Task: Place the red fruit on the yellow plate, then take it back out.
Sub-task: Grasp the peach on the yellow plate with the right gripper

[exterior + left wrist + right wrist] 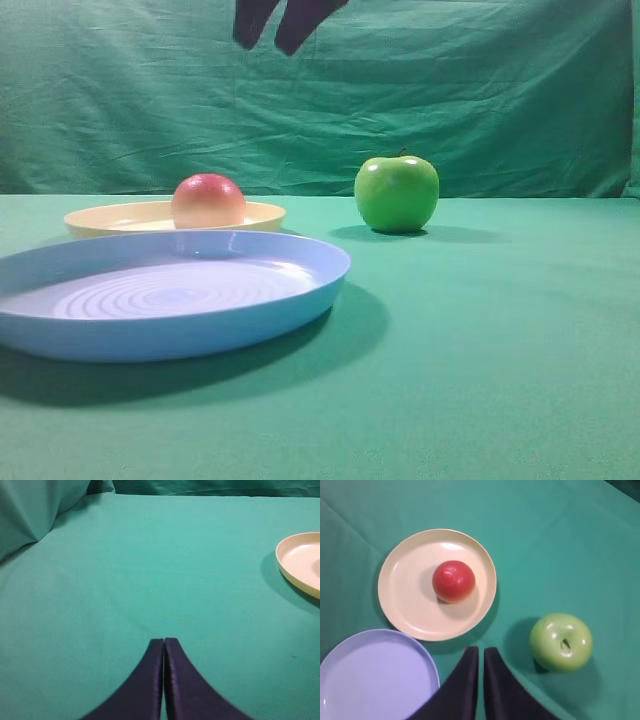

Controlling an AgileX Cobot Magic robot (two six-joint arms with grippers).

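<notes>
Your right gripper has its dark fingers slightly apart with nothing between them, and it hangs high above the green cloth, looking straight down. Your left gripper is closed on nothing, low over bare cloth, with only the edge of the plate at its far right.

Just beyond the right gripper's tips lies the shallow round pale yellow plastic plate, and the round smooth red fruit sits on it, a little right of the plate's centre, free of any grip. So I judge the first half done: the fruit is placed, and taking it back out is what's left for you.

The fruit is close to a ball, so it has no real long axis; its red side faces up.

To the right stands a glossy green apple, and nearer left a larger light blue ringed plate
</notes>
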